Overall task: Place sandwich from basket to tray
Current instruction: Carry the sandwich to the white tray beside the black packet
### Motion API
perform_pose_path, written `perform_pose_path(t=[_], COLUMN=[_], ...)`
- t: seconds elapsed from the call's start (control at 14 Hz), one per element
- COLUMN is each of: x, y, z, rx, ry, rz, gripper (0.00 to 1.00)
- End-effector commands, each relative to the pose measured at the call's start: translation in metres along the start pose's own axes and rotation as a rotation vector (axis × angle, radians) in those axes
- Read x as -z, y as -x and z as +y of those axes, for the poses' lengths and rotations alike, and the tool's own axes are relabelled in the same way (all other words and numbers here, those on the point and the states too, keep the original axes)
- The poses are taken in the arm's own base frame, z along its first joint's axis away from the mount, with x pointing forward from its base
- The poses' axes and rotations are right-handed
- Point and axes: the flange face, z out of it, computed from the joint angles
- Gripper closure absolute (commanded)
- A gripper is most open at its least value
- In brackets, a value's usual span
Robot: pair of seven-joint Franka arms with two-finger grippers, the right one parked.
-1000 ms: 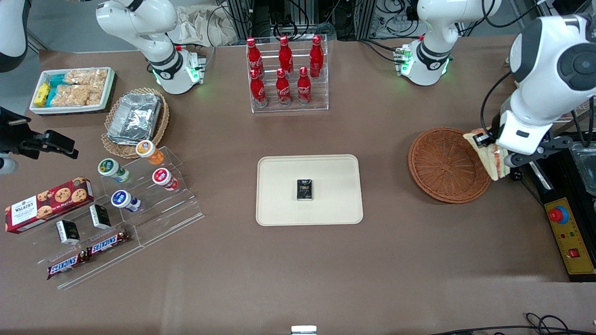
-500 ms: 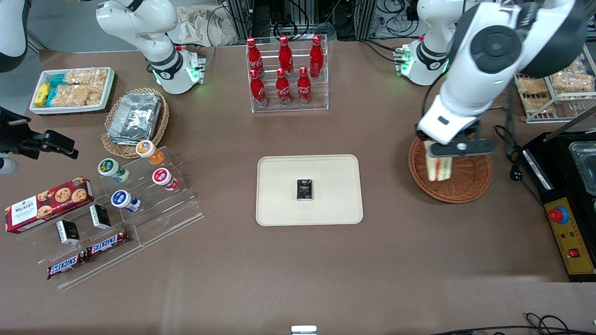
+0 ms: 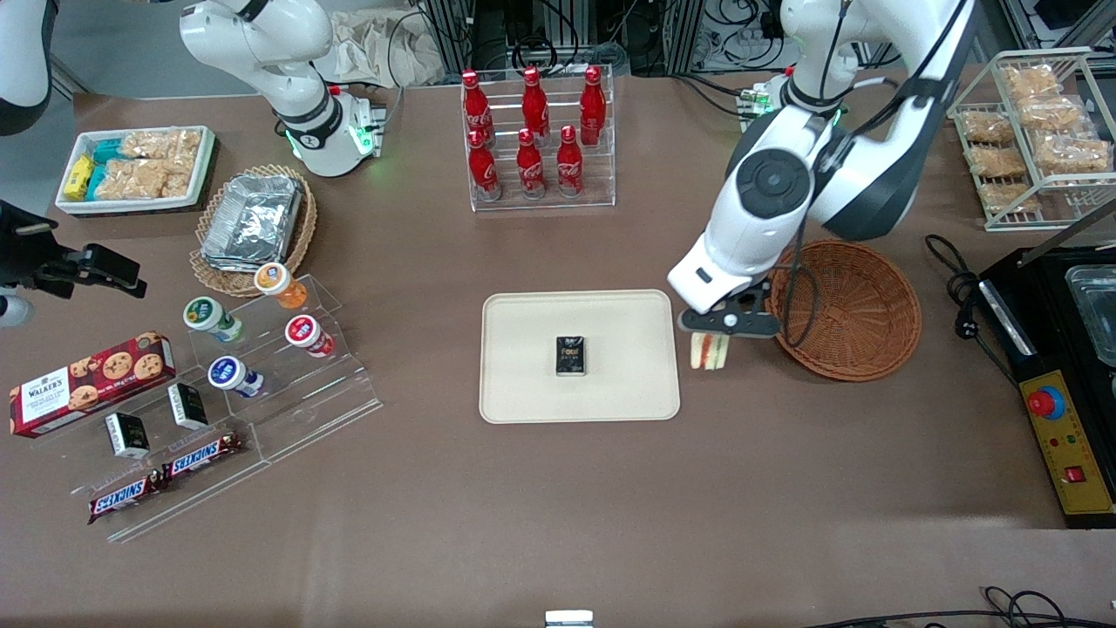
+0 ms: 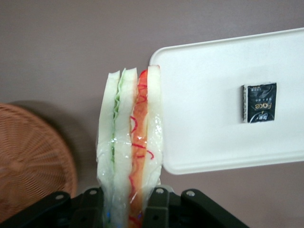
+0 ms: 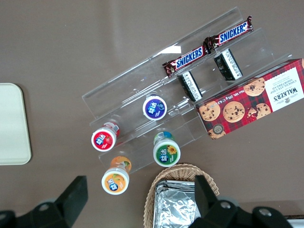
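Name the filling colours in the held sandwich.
Green and red between white bread on the sandwich in the tool; the left wrist view shows it best.

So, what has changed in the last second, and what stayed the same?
The gripper, shut on the sandwich, carried it across the basket and out toward the tray. It now hangs between basket and tray, over the table just beside the tray's edge. The grip held throughout. The basket, the tray and the small black box on it did not move.

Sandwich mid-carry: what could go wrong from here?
The pincer grips the sandwich only at one end, between basket and tray; it could slip out early. A low approach might catch the tray's rim. The small black box sits mid-tray, so the sandwich could land on it.
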Motion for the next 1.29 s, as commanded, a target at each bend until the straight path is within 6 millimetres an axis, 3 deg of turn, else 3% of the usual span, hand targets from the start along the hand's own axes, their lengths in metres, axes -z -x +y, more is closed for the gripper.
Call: perform_pose_path(t=[0.0, 0.21, 0.43, 0.64, 1.14, 1.21], x=[-0.044, -0.095, -0.124, -0.139, -0.171, -0.174], y=[-0.006, -0.010, -0.009, -0.005, -0.008, -0.008], z=[0.017, 0.040, 0.050, 0.069, 0.084, 0.084], rx=[0.023, 0.035, 0.029, 0.016, -0.008, -0.010], ry=[-0.010, -0.034, -0.056, -0.027, -0.041, -0.041], rz=[0.013, 0.044, 0.044, 0.051, 0.065, 0.063], gripper=[1.00, 1.00, 1.00, 1.00, 1.00, 0.88])
